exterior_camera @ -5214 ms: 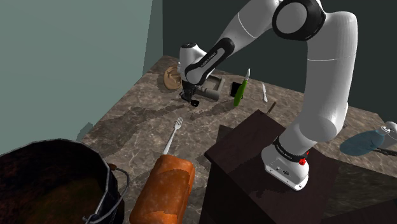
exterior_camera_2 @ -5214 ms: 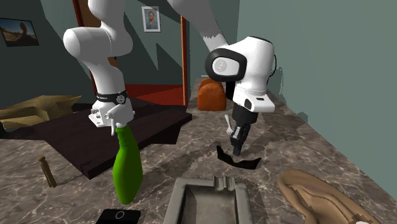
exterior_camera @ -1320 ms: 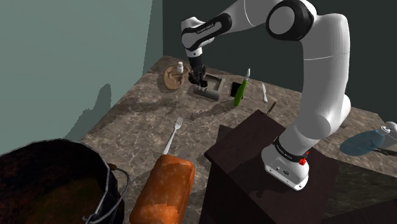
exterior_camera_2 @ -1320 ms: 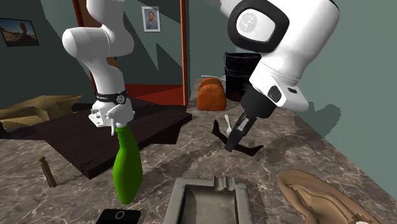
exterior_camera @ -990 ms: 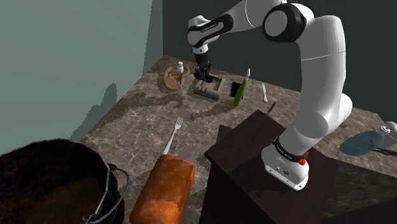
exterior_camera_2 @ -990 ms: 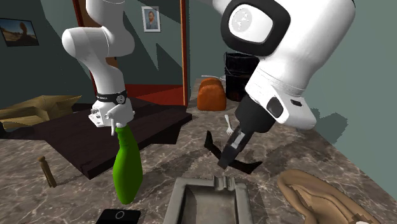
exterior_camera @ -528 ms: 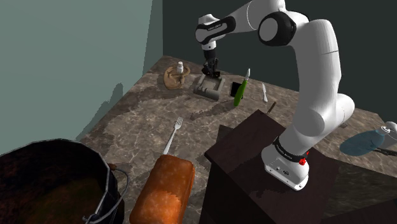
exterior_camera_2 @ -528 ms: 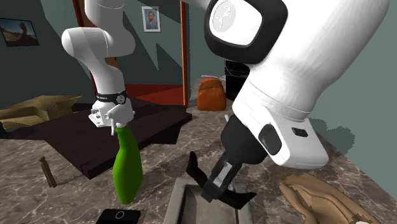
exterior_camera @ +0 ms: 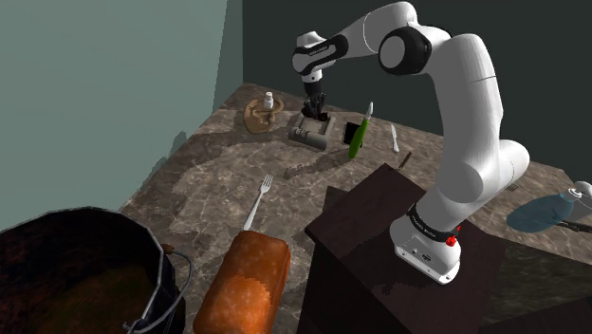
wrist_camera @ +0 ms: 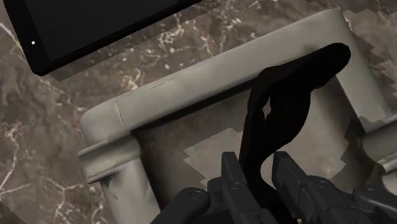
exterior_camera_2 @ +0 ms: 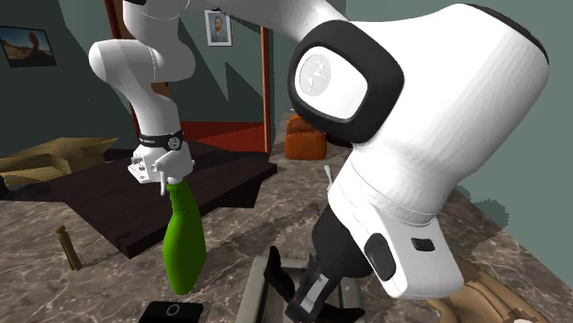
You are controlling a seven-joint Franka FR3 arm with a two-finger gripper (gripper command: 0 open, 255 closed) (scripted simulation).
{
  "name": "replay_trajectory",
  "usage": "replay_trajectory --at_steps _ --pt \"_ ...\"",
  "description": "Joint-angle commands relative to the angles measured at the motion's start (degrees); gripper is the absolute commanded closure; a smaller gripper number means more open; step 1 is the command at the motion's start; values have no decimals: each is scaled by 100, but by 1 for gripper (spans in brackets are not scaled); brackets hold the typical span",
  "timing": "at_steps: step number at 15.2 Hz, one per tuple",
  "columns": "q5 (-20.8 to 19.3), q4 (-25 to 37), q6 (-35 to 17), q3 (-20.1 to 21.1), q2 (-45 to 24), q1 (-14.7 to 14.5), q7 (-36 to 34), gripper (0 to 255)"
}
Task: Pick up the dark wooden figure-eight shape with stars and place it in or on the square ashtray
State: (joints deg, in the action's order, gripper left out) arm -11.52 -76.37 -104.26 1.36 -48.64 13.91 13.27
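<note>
The dark, almost black figure-eight shape (wrist_camera: 287,86) is clasped between my gripper's (wrist_camera: 257,177) two fingers and hangs just over the hollow of the square grey ashtray (wrist_camera: 191,95). In the shoulder view the gripper (exterior_camera: 311,110) points down at the ashtray (exterior_camera: 315,136) near the far end of the marbled table. From the second exterior view the black gripper and wrist cover only the right part of the ashtray (exterior_camera_2: 257,292); one end of the shape (exterior_camera_2: 275,272) sticks out beside the gripper (exterior_camera_2: 308,298). I cannot make out stars on it.
A green bottle (exterior_camera: 359,139) and a flat black slab (wrist_camera: 95,25) stand close beside the ashtray. A wooden dish (exterior_camera: 254,116) with a small white bottle (exterior_camera: 269,100) lies on its other side. Nearer lie a fork (exterior_camera: 258,201), a bread loaf (exterior_camera: 245,285) and a dark pot (exterior_camera: 76,275).
The gripper has carried the dark shape from above the table across to the ashtray and lowered it over the hollow. Nothing else has moved.
</note>
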Motion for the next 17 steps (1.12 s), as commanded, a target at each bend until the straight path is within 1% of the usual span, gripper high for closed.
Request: replay_trajectory --at_steps 1,3,10,11,16,17 --pt "-5 20 -92 -2 -112 -4 -20 255" --pt "-10 31 -172 -5 -204 -5 -34 255" --pt "-10 34 -170 -4 -205 -4 -34 255" --pt "-10 27 -174 -4 -201 -4 -35 0" --pt "-10 34 -170 -4 -205 -4 -34 0" --pt "3 195 9 3 -188 -23 -20 0"
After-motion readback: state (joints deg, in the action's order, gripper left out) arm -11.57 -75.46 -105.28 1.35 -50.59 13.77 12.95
